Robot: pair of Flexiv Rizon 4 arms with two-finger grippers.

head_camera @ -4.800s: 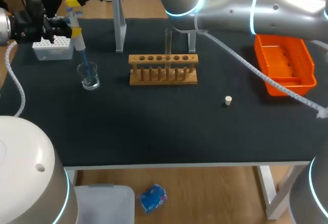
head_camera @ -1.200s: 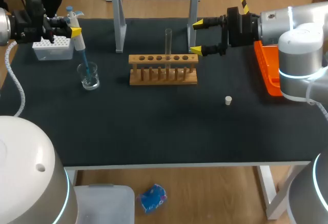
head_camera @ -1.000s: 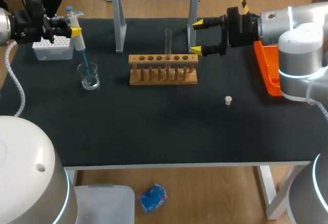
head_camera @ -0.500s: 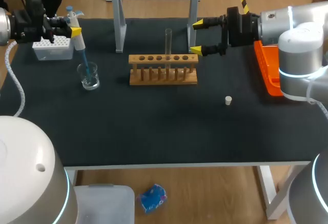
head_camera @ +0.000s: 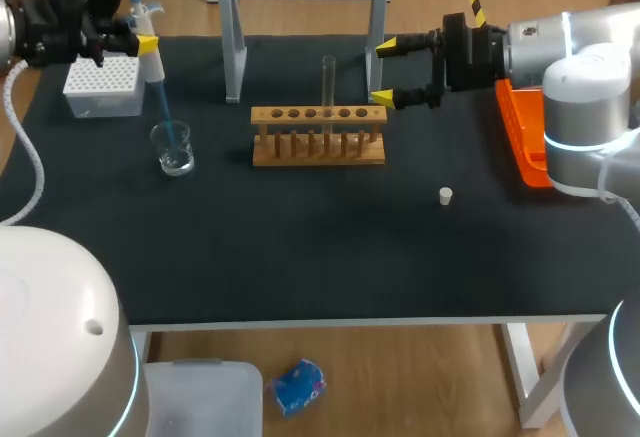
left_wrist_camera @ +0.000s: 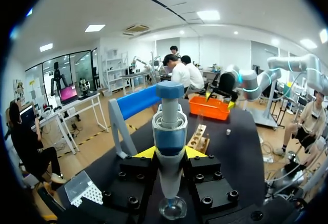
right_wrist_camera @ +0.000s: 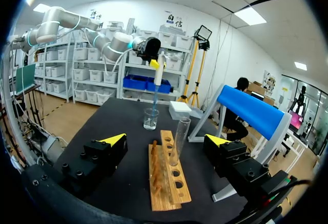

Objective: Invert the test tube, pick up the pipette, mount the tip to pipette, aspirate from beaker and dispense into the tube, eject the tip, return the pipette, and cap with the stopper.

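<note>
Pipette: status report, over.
Left end effector shut on pipette, blue tip over the beaker. Right end effector open beside upright test tube in rack. Nothing seen between beaker and rack; stopper lying apart.

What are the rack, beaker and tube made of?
Rack: looks like wood, light tan and matte, built from boards and dowels.
Beaker: clear and glossy, the table shows through it; glass or clear plastic, can't tell which.
Tube: also clear, thin-walled, with bright edges; probably glass, possibly plastic.
</note>
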